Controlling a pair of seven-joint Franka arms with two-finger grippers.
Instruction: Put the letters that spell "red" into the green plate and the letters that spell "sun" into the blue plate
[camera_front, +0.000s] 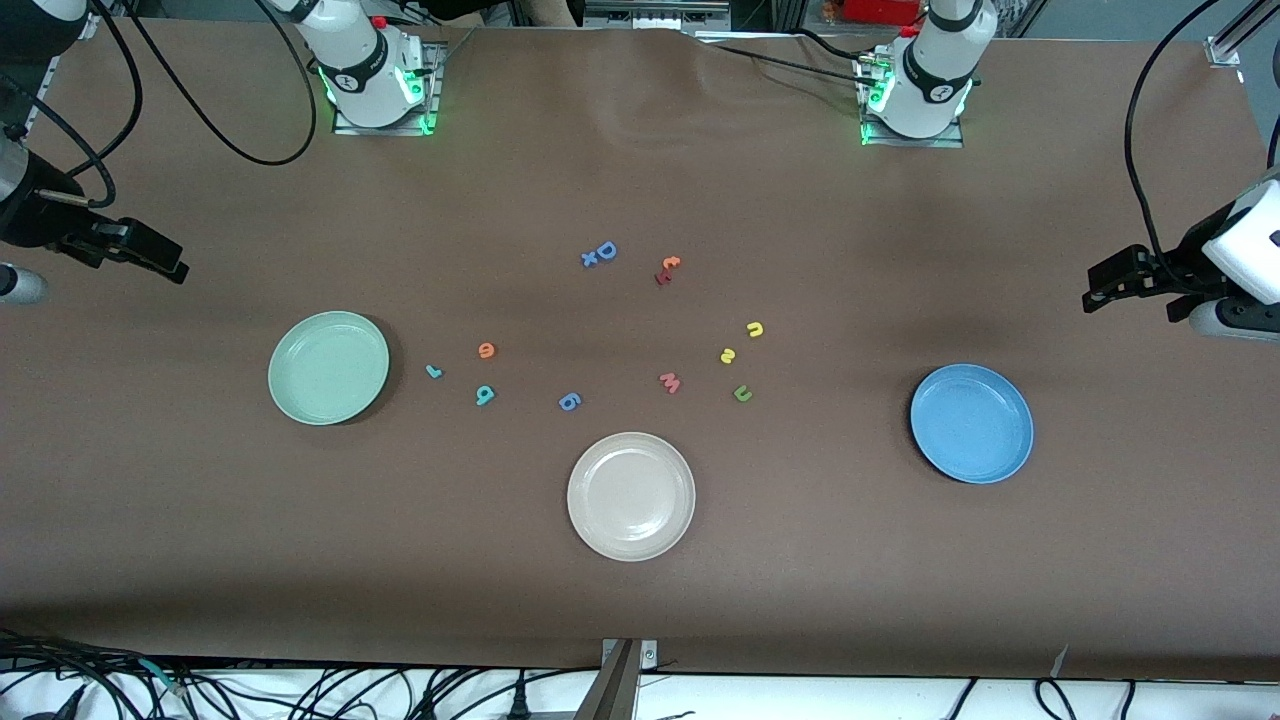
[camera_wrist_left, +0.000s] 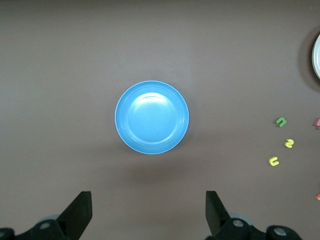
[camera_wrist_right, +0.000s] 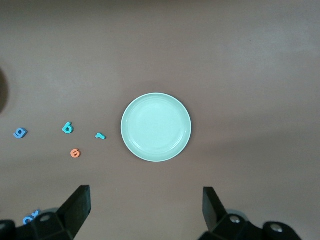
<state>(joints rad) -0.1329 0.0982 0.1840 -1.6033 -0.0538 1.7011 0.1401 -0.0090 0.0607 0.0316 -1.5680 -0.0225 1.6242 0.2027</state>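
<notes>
The green plate (camera_front: 328, 367) (camera_wrist_right: 156, 127) lies toward the right arm's end of the table and holds nothing. Beside it lie a teal r (camera_front: 433, 371) (camera_wrist_right: 100, 135), an orange e (camera_front: 486, 350) (camera_wrist_right: 75, 153) and a teal d (camera_front: 485, 395) (camera_wrist_right: 67, 128). The blue plate (camera_front: 971, 423) (camera_wrist_left: 152, 117), also bare, lies toward the left arm's end. A yellow n (camera_front: 755, 329) (camera_wrist_left: 273, 161), a yellow s (camera_front: 728, 355) (camera_wrist_left: 289, 143) and a green u (camera_front: 742, 393) (camera_wrist_left: 281, 121) lie on the table nearby. My right gripper (camera_front: 170, 266) (camera_wrist_right: 146, 197) and left gripper (camera_front: 1098, 293) (camera_wrist_left: 149, 200) hang open and empty over their ends of the table.
A cream-white plate (camera_front: 631, 495) sits mid-table, nearest the front camera. Other loose letters: a blue 6-like one (camera_front: 569, 401), a pinkish m (camera_front: 670, 382), a blue D (camera_front: 600, 254) and an orange c (camera_front: 669, 264). Cables run along the table's edges.
</notes>
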